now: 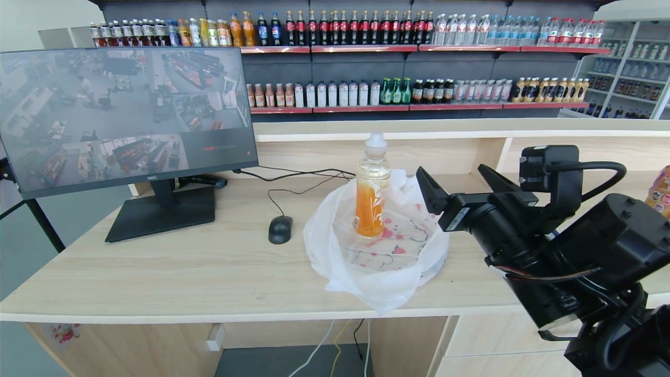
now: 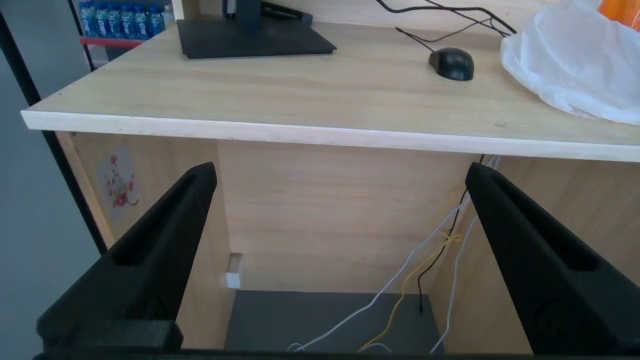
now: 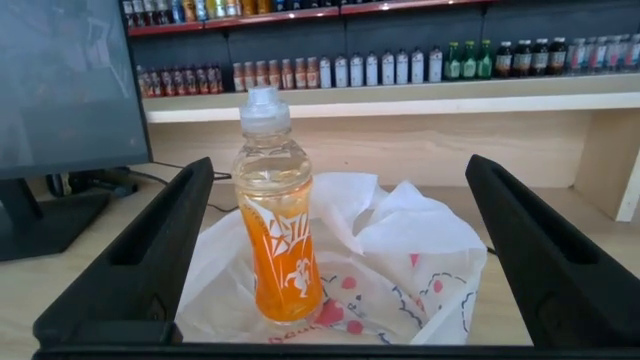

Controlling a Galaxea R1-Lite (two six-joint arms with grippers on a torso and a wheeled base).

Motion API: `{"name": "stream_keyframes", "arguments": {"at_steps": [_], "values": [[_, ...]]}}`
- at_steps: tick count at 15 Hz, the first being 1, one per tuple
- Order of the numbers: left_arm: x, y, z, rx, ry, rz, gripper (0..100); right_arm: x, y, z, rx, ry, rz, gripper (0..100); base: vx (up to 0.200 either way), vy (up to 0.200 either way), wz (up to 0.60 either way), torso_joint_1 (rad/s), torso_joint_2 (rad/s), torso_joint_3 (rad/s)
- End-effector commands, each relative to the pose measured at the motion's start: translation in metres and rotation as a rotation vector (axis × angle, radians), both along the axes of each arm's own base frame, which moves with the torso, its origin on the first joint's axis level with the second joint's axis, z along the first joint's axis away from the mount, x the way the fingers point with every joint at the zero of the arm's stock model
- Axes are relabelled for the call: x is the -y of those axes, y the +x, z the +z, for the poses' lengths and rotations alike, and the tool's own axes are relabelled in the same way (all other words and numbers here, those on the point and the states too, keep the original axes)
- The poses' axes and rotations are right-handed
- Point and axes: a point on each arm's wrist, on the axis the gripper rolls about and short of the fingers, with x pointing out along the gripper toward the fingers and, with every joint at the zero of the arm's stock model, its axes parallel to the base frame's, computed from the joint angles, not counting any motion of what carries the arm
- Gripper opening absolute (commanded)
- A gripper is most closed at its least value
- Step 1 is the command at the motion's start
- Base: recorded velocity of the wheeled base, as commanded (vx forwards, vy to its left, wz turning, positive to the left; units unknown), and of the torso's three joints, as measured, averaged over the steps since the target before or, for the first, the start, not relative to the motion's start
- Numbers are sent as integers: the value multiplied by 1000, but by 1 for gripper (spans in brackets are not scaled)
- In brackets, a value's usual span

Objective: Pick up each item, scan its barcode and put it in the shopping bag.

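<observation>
Standing upright inside the shopping bag (image 1: 340, 246), the bottle (image 1: 371, 193) has its long axis vertical and its white cap pointing up. Its orange label carries a white pattern, and no writing on it can be made out. The bag is white with red and dark markings. It lies spread open on the table (image 1: 183, 272), and its near side reaches the table's front edge. Left of the bag lies a black mouse (image 1: 280, 229), and farther left a monitor (image 1: 125, 115) on its stand. Bare wood runs from the bag's left side along the front edge. The right tool (image 1: 450, 173) hangs just right of the bag, aimed at the bottle, its fingers spread wide and holding nothing. The left tool (image 2: 340, 170) sits lower than the bag, out in front of the table's front edge, also wide open and empty.
</observation>
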Motion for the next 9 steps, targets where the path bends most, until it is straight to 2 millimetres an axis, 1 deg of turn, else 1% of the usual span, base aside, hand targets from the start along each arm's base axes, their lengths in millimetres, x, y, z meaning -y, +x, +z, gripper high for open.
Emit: {"name": "stream_keyframes", "arguments": {"at_steps": [1,4,8,9], "values": [[0,0,0,0,0,0,100,2,0,1,4,2,-5,100,0,0,0,0,0,0],[0,0,0,0,-2,2,100,5,-2,-1,-5,-4,-9,100,-200,0,0,10,7,2],[0,0,0,0,1,0,100,5,-1,-2,-10,-6,-12,100,0,0,0,0,0,0],[0,0,0,0,0,0,100,5,-1,-2,-10,-8,-14,100,0,-200,0,17,12,7]]}}
